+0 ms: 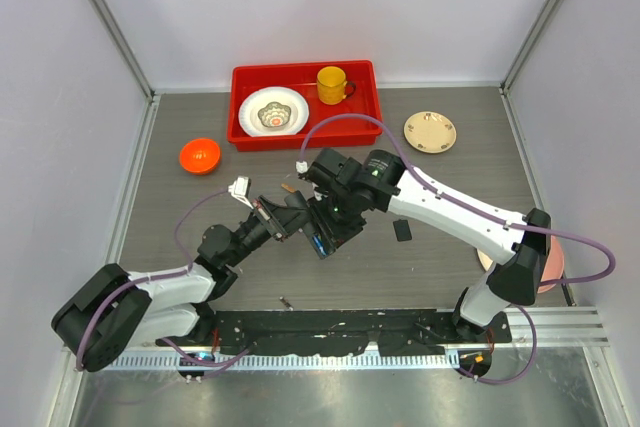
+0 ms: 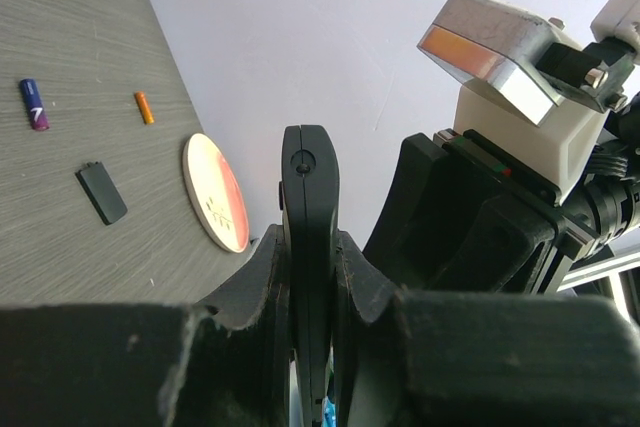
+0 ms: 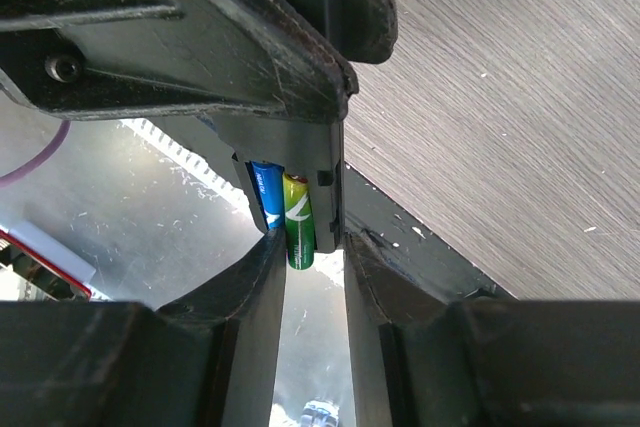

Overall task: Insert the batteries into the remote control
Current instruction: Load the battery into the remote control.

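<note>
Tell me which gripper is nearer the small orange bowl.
Left. The left gripper sits right of the small orange bowl, toward the bases; the right gripper lies just beyond it, farther right.

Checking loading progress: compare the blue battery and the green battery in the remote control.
The blue battery is blue; the green battery is green with a white mark. The green battery's lower end shows between the fingers of the right gripper; the blue battery's is hidden behind one finger. Both lie side by side, parallel, in the remote control compartment.
</note>
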Robot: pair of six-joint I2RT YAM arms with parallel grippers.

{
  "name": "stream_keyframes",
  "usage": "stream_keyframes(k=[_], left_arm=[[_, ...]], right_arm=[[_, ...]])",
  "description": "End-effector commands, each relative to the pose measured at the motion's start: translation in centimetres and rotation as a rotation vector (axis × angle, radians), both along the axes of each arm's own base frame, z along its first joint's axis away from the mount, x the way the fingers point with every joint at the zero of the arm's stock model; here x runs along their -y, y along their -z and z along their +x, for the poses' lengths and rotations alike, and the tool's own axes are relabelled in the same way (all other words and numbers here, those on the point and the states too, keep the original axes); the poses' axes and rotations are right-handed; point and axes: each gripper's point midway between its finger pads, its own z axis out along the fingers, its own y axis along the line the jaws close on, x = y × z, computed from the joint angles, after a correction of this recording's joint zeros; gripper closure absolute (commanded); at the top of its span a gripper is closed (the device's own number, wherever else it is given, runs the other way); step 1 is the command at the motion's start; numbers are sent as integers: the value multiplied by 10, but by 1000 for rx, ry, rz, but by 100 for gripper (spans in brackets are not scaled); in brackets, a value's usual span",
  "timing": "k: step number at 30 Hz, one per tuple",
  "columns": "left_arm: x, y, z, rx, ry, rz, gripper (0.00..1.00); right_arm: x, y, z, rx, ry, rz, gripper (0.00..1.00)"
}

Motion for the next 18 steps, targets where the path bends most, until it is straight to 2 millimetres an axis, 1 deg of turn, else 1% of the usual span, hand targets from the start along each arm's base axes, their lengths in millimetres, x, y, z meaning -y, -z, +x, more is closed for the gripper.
stream_keyframes(k=[1,7,18], left_arm=[[-3,-47,-23,143,73,-141,100],[-3,-45,-23,144,73,-136,100],[0,-41,-20,135,71,-123,100]], right_arm=[[-2,-16,20,84,25,27,65],[-2,-19,21,90,28,34,63],[-3,-35,19,102,36,76,61]])
